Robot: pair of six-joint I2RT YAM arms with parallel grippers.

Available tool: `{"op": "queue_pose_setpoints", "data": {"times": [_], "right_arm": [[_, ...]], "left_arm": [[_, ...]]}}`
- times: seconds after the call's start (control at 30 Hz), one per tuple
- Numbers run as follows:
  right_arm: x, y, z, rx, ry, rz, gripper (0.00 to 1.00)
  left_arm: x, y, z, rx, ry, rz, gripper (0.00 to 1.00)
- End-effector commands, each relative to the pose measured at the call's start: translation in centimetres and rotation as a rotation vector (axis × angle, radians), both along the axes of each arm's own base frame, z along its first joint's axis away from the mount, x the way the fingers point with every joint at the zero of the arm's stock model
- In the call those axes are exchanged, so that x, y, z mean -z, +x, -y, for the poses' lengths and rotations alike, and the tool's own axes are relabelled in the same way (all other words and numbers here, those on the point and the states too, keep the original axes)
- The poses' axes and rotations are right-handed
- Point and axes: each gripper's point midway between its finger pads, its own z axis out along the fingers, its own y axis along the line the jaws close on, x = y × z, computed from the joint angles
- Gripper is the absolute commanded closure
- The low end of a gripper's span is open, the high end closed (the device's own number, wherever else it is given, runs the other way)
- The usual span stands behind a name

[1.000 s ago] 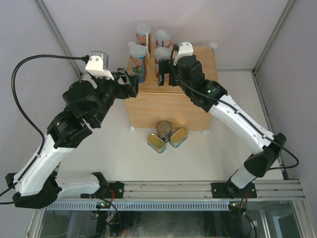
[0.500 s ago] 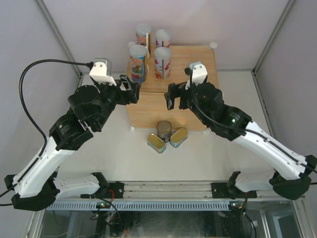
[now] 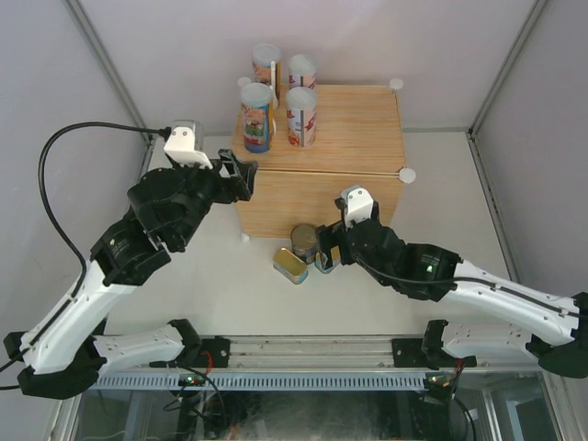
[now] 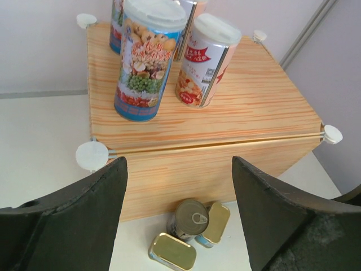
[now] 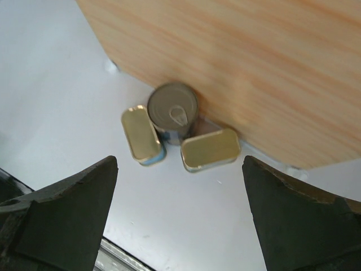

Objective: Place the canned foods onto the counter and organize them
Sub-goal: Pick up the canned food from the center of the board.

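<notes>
The wood-grain counter (image 3: 354, 124) carries four tall white-lidded cans at its back left, the front two (image 3: 257, 117) (image 3: 300, 116) clearest. They also show in the left wrist view (image 4: 148, 59) (image 4: 204, 59). A dark can (image 3: 304, 242) and two flat gold tins (image 3: 290, 265) (image 3: 332, 254) sit on the table against the counter's front face. My right gripper (image 3: 327, 248) is open and empty, hovering just right of this cluster. The right wrist view shows the dark can (image 5: 172, 112) and both tins (image 5: 141, 134) (image 5: 210, 148). My left gripper (image 3: 241, 175) is open and empty at the counter's front-left corner.
White round connectors mark the counter's corners (image 3: 407, 175) (image 4: 91, 154). The white table (image 3: 220, 276) is walled by grey panels on three sides. A metal rail (image 3: 322, 354) with the arm bases runs along the near edge. A black cable (image 3: 55, 175) loops off the left arm.
My right arm has pulled back from the counter top and dropped down toward the three cans on the table. My left gripper has shifted slightly toward the counter's front-left corner.
</notes>
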Motion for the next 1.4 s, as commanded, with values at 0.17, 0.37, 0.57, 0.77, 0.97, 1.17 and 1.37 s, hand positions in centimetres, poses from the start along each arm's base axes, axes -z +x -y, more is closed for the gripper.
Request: {"op": "queue_pose_setpoints", "data": {"times": [0.17, 0.37, 0.57, 0.77, 0.97, 1.17, 1.37], "right_arm": [[5.4, -0.2, -1.7, -0.034, -0.003, -0.090, 0.06], [8.3, 0.1, -3.3, -0.079, -0.024, -0.142, 0.02], [9.7, 1.0, -4.3, -0.098, -0.017, -0.163, 0.01], [11.4, 2.3, -5.1, -0.090, -0.036, -0.173, 0.00], [12.9, 3.6, -5.7, -0.058, -0.051, -0.172, 0.00], [13.7, 5.0, -5.8, -0.024, -0.048, -0.169, 0.00], [14.8, 5.5, -5.9, -0.007, -0.056, -0.184, 0.00]], "left_arm": [[0.2, -0.7, -0.9, 0.014, -0.070, 0.010, 0.21], [0.8, -0.7, -1.1, 0.011, -0.074, 0.001, 0.21], [1.0, -0.8, -1.1, 0.016, -0.076, -0.006, 0.21], [1.2, -0.9, -1.2, 0.015, -0.074, -0.013, 0.21], [1.4, -1.0, -1.5, 0.007, -0.068, -0.021, 0.21], [1.6, -1.0, -1.5, 0.009, -0.056, -0.032, 0.21], [1.5, -0.8, -1.2, 0.018, -0.050, -0.036, 0.21]]}}
